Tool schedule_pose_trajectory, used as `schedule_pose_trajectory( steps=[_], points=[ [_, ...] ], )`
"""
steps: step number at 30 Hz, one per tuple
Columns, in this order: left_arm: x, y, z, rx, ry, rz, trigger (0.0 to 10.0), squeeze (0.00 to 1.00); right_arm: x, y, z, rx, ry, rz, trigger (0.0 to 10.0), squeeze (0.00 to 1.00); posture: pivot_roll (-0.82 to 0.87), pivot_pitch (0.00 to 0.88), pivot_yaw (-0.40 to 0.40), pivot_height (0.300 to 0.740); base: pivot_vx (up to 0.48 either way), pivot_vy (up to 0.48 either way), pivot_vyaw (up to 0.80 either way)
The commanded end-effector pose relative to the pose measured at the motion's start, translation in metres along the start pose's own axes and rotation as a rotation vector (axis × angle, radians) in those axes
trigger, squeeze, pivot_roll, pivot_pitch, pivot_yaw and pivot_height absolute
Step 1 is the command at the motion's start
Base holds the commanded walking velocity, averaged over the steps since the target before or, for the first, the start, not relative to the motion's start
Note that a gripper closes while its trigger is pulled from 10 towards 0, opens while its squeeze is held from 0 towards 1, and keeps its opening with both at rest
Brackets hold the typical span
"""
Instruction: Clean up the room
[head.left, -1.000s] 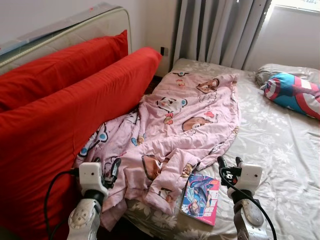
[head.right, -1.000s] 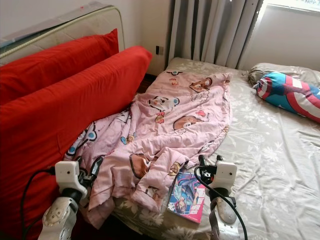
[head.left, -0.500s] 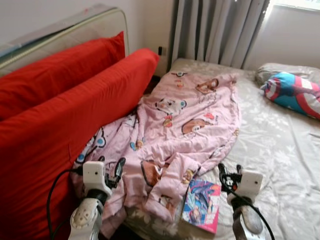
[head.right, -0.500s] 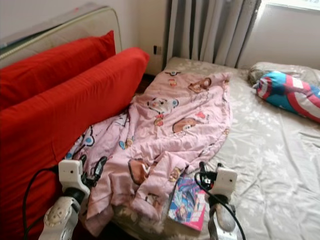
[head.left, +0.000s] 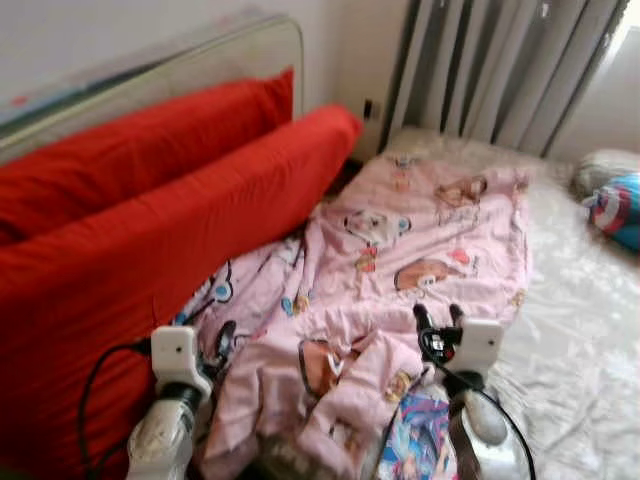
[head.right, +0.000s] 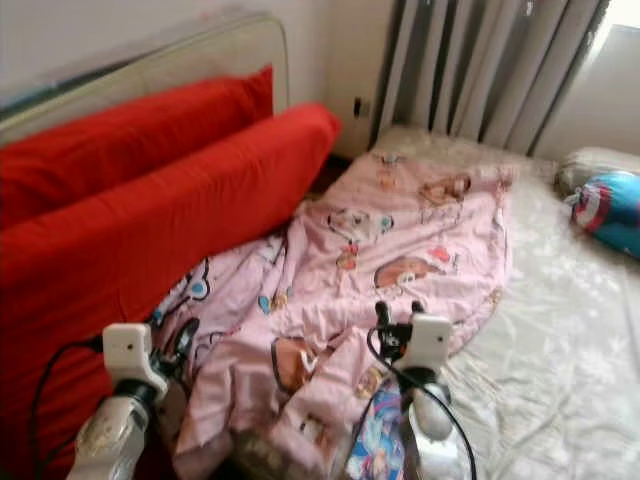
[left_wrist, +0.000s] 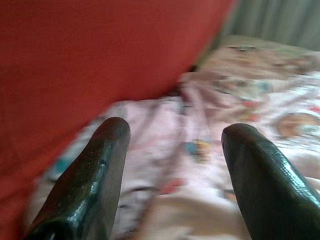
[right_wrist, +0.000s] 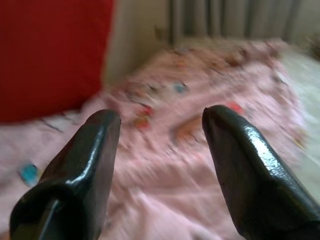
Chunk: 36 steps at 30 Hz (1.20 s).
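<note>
Here, a crumpled pink cartoon-print blanket (head.left: 400, 270) lies spread over the near left part of a bed with a pale floral sheet (head.left: 580, 330), its near edge bunched and drooping off the mattress. The left pincer (left_wrist: 172, 150) hangs with its two black fingers parted and empty, low at the blanket's near left edge, just beside the big red cushion (head.left: 150, 260) that stands on edge along the bed; in the left wrist view the pink cloth lies ahead between the fingers, with the red fabric close to one side. The right pincer (head.left: 437, 322) is likewise spread and holds nothing, poised above the blanket's rumpled near folds, the cartoon print stretching away ahead of it in the right wrist view. A colourful illustrated book (head.left: 415, 445) lies on the bed just below the right arm, partly under the blanket's edge and partly hidden by the arm. A second red cushion (head.left: 130, 150) leans behind the first, against an upright mattress (head.left: 180, 70) at the wall. Grey curtains (head.left: 500, 70) hang at the head of the bed, and a red, white and blue shield-print pillow (head.left: 615, 210) rests at the far right. The head views are slightly blurred.
</note>
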<state>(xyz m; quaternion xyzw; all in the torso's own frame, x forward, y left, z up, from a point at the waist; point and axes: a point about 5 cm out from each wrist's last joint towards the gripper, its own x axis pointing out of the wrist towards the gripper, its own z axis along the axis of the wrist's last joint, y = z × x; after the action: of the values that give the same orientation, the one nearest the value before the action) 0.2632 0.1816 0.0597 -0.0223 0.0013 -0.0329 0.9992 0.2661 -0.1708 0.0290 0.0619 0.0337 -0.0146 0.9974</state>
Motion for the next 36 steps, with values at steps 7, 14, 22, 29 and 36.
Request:
schedule_pose_trajectory(
  steps=[7, 14, 22, 29, 36],
  points=[
    [-0.0023, 0.0021, 0.0008, 0.009, 0.008, -0.006, 10.0, 0.0, -0.0033, -0.0035, -0.0025, 0.011, 0.015, -0.031, 10.0, 0.0, -0.04, 0.055, -0.048, 0.74, 0.0, 0.0, 0.0],
    [-0.0012, 0.0014, 0.0007, 0.011, 0.012, -0.008, 10.0, 0.0, -0.0029, -0.0042, -0.0027, 0.013, 0.02, -0.04, 10.0, 0.0, -0.04, 0.05, -0.047, 0.74, 0.0, 0.0, 0.0],
    [-0.0023, -0.0007, -0.0025, 0.019, 0.029, -0.014, 10.0, 0.0, -0.0025, -0.0045, -0.0031, 0.023, 0.023, -0.05, 10.0, 0.0, -0.04, 0.049, -0.047, 0.74, 0.0, 0.0, 0.0],
    [-0.0011, -0.0026, -0.003, 0.017, 0.035, -0.02, 10.0, 0.0, -0.0024, -0.0037, -0.0029, 0.023, 0.02, -0.047, 10.0, 0.0, -0.04, 0.043, -0.047, 0.74, 0.0, 0.0, 0.0],
    [-0.0008, -0.0043, -0.0029, 0.005, 0.032, -0.029, 10.0, 0.0, -0.0022, -0.0036, -0.0029, 0.022, 0.021, -0.05, 10.0, 0.0, -0.04, 0.042, -0.047, 0.74, 0.0, 0.0, 0.0]
  ],
)
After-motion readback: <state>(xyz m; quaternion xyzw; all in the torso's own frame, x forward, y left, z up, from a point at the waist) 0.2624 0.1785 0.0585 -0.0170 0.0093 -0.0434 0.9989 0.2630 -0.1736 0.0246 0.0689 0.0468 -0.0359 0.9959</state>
